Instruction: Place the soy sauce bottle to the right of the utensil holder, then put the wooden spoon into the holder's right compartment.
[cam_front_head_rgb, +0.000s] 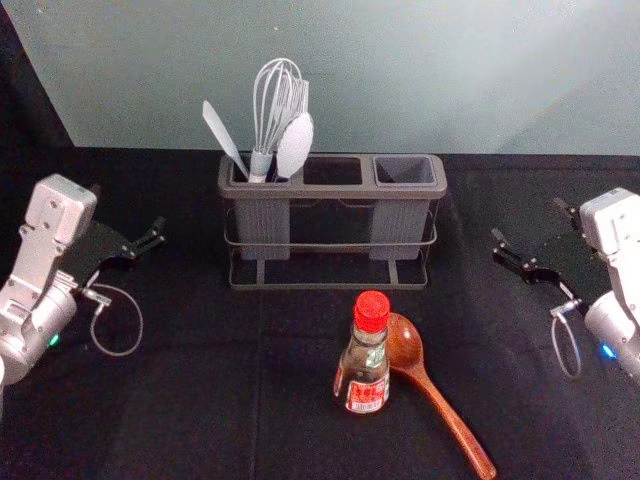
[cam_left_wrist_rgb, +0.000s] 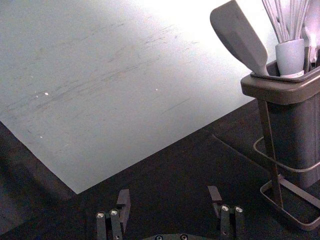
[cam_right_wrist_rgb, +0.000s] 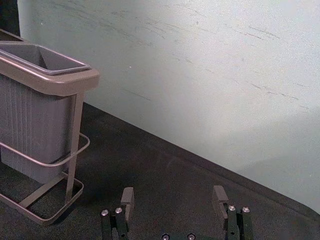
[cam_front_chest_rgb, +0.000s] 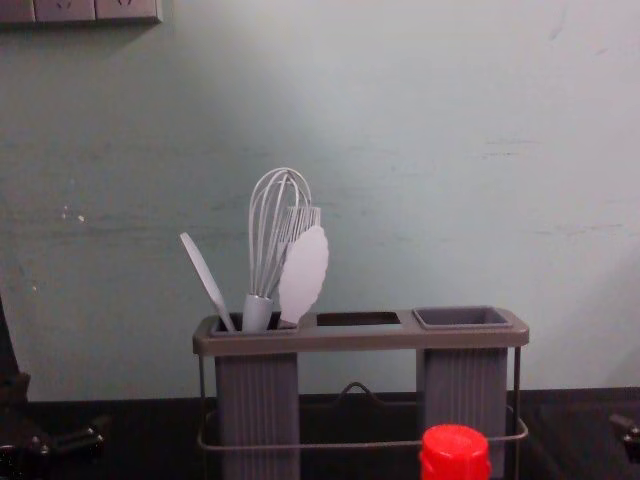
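red-capped soy sauce bottle: upright, in front of the grey utensil holder
black right gripper: wide open, empty, right of the holder; nearer, should come back and left
black left gripper: wide open, empty, left of the holder

blk cloth, grey wall behind, sockets upper l., whisk nr spatula

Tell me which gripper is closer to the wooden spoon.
Right. The right gripper hangs open beyond and to the right of the wooden spoon; the left gripper is farther off, well to its left, past the soy sauce bottle.
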